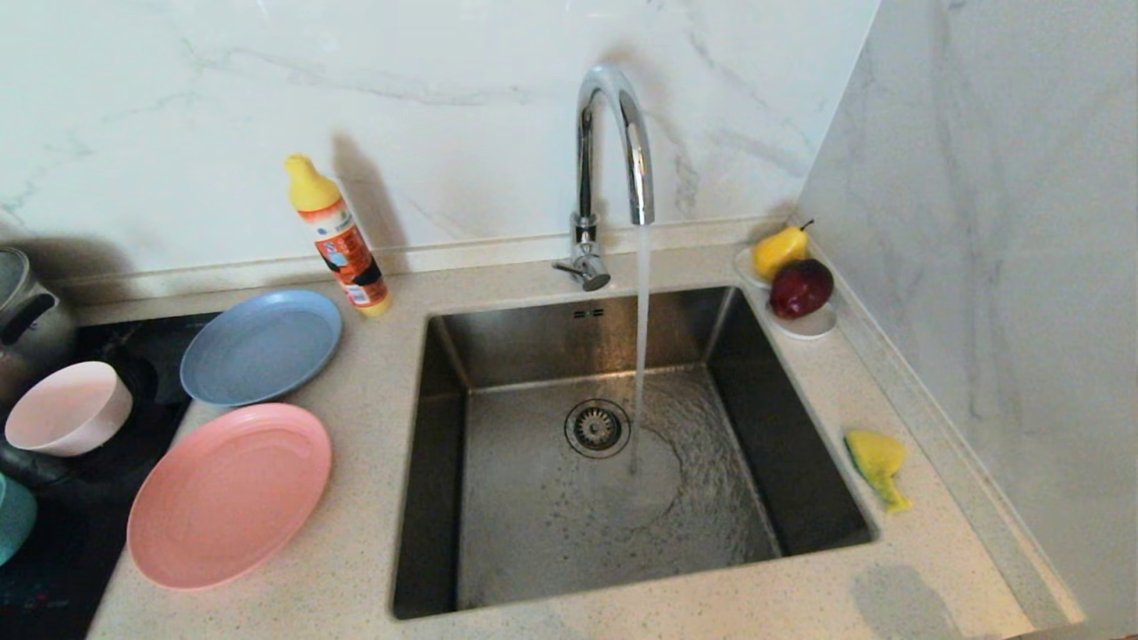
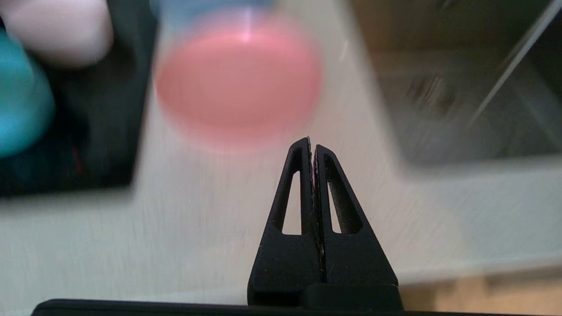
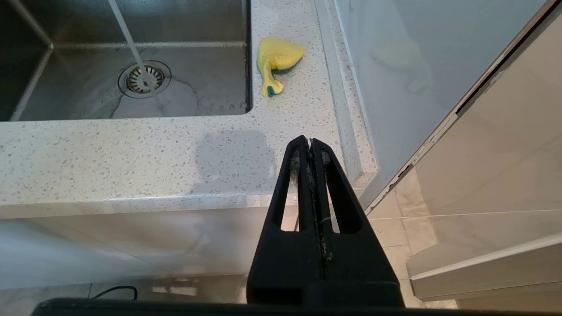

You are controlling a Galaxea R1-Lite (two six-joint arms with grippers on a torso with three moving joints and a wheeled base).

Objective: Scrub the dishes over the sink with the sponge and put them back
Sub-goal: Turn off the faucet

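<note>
My left gripper [image 2: 312, 145] has its two black, slotted, wedge-shaped fingers pressed together on nothing, hanging over the pale speckled stone counter [image 1: 373, 444]. Just beyond its tips lies the large salmon-pink plate [image 2: 239, 83], round and matte; further out I see the pale pink bowl [image 2: 59, 28] and the teal bowl [image 2: 19, 109] on a black cooktop [image 2: 105, 145], and the grey-blue plate [image 1: 260, 347] past the pink one.

My right gripper [image 3: 310, 142] is likewise closed and empty, poised off the counter's front edge. Ahead of it lies the sponge [image 3: 277, 59], soft yellow with a green underside, twisted to a tail, near the wall. Beside that is the square steel sink [image 3: 88, 112], where the curved chrome tap [image 1: 613, 142] runs water near the round strainer drain [image 3: 143, 79].
</note>
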